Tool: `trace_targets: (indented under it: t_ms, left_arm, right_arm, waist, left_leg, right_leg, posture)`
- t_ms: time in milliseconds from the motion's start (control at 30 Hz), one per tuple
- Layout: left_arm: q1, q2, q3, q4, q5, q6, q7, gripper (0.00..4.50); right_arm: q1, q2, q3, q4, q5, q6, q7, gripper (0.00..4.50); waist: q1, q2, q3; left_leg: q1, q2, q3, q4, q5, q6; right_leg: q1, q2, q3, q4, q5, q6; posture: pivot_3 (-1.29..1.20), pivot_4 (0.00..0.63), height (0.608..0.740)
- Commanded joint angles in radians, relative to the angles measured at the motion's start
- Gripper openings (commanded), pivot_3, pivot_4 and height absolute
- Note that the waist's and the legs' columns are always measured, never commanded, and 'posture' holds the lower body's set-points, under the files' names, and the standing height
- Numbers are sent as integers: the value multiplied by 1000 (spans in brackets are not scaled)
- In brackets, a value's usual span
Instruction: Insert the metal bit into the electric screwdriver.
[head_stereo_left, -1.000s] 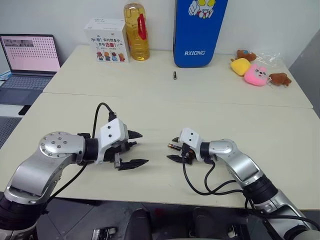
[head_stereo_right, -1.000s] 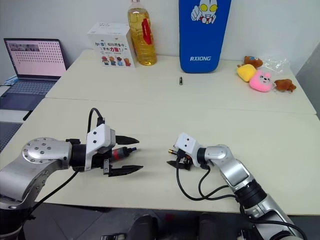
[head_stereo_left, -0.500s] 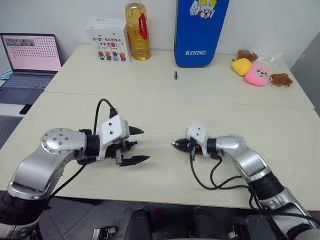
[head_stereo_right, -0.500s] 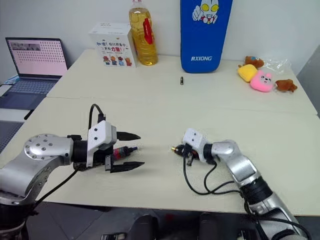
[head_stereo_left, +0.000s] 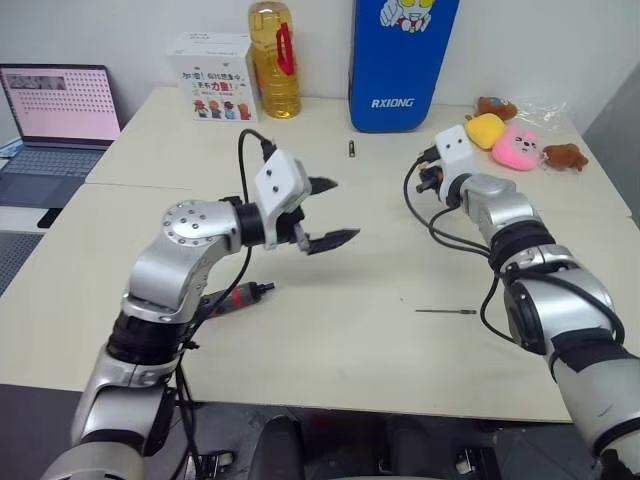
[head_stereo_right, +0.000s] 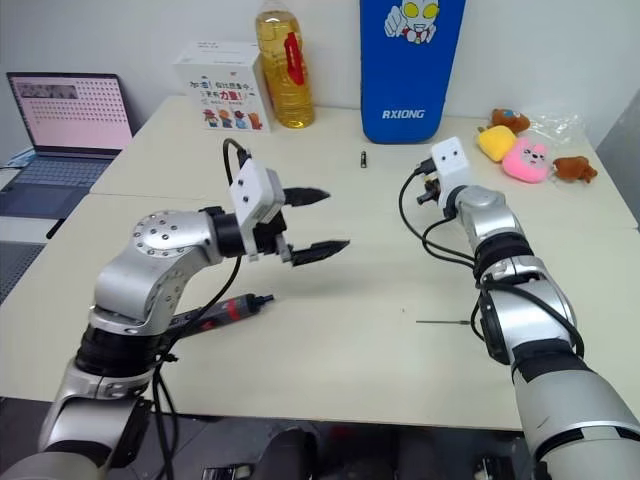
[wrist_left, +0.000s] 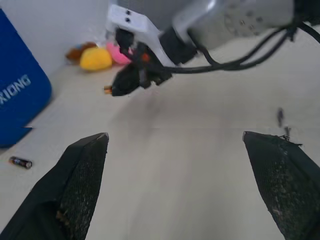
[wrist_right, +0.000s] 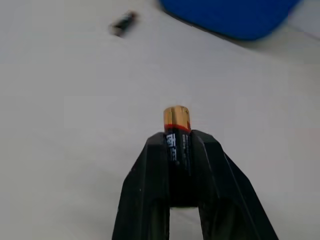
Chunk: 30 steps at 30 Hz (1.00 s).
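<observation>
The electric screwdriver (head_stereo_left: 236, 297), black with a red band, lies on the table below my left arm, with nothing holding it. My left gripper (head_stereo_left: 343, 210) hovers above the table's middle, open and empty, its fingertips (wrist_left: 85, 170) wide apart. The metal bit (head_stereo_left: 447, 311), a thin dark rod, lies flat on the table near the front right. My right gripper (head_stereo_left: 429, 178) is raised towards the far right and is shut on a black-and-gold battery (wrist_right: 176, 122), whose gold end sticks out past the fingers. The left wrist view also shows that gripper (wrist_left: 120, 86).
A second small battery (head_stereo_left: 351, 150) lies on the far half of the table. Along the back stand a white box (head_stereo_left: 212, 79), an oil bottle (head_stereo_left: 273, 60) and a blue case (head_stereo_left: 398, 62). Plush toys (head_stereo_left: 510, 140) sit at the back right, a laptop (head_stereo_left: 55, 115) at the left.
My right gripper shut on the battery and swung up and away to the far right. My left gripper rose off the screwdriver, staying open. The metal bit now shows on the table.
</observation>
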Motion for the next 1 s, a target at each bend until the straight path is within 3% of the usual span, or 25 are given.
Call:
trace_targets:
  t_ms: [33,400,433,867,900,1000]
  left_arm:
    - [14,-11,0,-47,10,14,32,4500]
    - [70,14,33,-115,3,62,52,4500]
    - [70,13,33,-116,3,63,53,4500]
    - [37,1,17,-83,4,46,43,4500]
    - [33,0,15,-78,4,45,41,4500]
    - [20,-1,15,-64,4,44,33,4500]
  right_arm:
    - [-2,14,-35,57,-28,-10,-42,301]
    - [36,34,-107,77,-61,26,-77,301]
    - [37,34,-114,76,-61,27,-79,1039]
    - [35,7,-153,72,-93,28,-67,4241]
    - [31,6,-158,71,-90,29,-64,4469]
    - [13,4,-179,67,-73,38,-36,4469]
  waist:
    - [-11,0,0]
    - [-19,1,1]
    - [-19,1,1]
    - [-19,1,1]
    - [-19,1,1]
    - [-19,1,1]
  left_leg:
    - [0,0,0,0,0,0]
    - [0,0,1,1,1,-1]
    - [0,0,1,1,1,-1]
    - [0,0,1,1,1,-1]
    - [0,0,1,1,1,-1]
    - [0,0,1,1,1,-1]
  right_leg:
    - [0,0,0,0,0,0]
    - [-3,0,2,4,0,0]
    - [-3,0,2,4,0,0]
    - [-3,0,2,4,0,0]
    - [-3,0,2,4,0,0]
    - [-3,0,2,4,0,0]
  posture:
    - [0,150,740]
    - [0,150,740]
    - [0,150,740]
    - [0,150,740]
    - [0,150,740]
    - [0,150,740]
